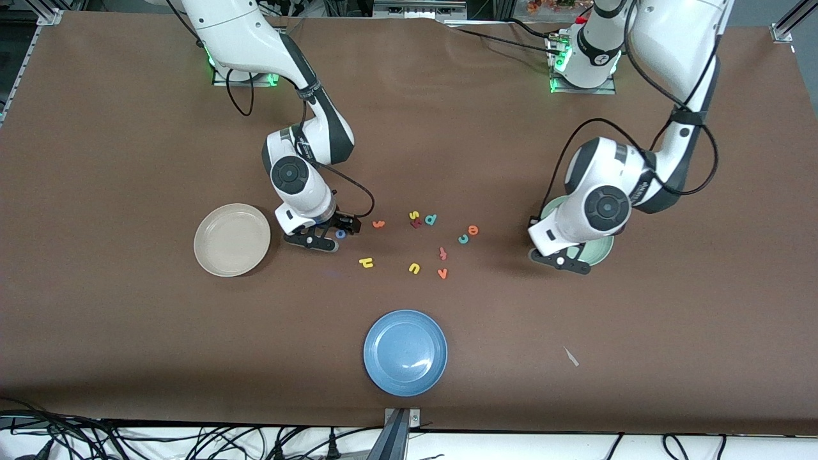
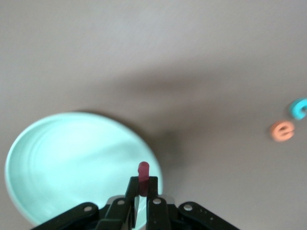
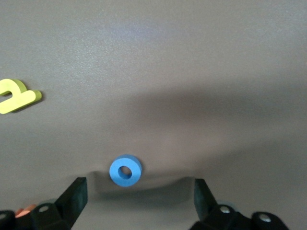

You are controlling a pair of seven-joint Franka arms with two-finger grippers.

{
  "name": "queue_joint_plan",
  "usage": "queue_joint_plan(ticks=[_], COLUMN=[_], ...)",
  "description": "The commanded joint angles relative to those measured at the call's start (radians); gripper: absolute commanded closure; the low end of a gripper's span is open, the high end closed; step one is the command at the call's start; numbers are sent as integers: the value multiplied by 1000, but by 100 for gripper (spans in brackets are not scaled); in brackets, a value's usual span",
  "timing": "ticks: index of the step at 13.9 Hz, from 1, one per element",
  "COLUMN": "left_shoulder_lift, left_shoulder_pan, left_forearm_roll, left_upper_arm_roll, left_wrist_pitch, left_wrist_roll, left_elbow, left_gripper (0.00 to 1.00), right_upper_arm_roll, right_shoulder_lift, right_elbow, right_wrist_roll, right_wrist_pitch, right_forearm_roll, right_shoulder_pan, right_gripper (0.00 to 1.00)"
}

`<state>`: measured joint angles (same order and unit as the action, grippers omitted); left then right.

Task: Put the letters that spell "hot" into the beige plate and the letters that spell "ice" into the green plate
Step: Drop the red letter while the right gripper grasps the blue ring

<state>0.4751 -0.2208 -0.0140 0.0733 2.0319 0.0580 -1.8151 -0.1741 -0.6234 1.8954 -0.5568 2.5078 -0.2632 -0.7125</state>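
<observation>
Nearest the front camera: blue plate [image 1: 405,352] on brown table [image 1: 671,319]. Right gripper [image 3: 139,191] spread wide, straddling blue "o" [image 3: 125,170] flat on the table beside beige plate [image 1: 231,239]. Left gripper [image 2: 142,191] clenched on dark red "i" [image 2: 143,171], over rim of green plate [image 2: 62,163]. Seen only from left wrist: the "i"; orange "e" [image 2: 282,131] and teal "c" [image 2: 299,108] nearby.
</observation>
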Motion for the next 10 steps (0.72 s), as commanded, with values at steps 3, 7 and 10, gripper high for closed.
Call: queue_joint_plan(ticks=[3, 7, 10], left_shoulder_lift=[26, 62, 30], left_shoulder_pan=[46, 54, 51], left_forearm_roll=[-44, -53, -69], left_upper_arm_roll=[6, 5, 9], left_wrist_pitch=[17, 44, 13], left_wrist_roll=[3, 3, 6], left_elbow=[-79, -81, -58], left_gripper=[100, 28, 0], right_upper_arm_roll=[2, 4, 4], right_shoulder_lift=[-22, -33, -47], right_elbow=[-29, -44, -68], right_wrist_roll=[35, 38, 38], right_wrist_pitch=[6, 6, 6], right_forearm_roll=[-22, -24, -27], right_shoulder_pan=[2, 1, 2], right_gripper=[29, 34, 41])
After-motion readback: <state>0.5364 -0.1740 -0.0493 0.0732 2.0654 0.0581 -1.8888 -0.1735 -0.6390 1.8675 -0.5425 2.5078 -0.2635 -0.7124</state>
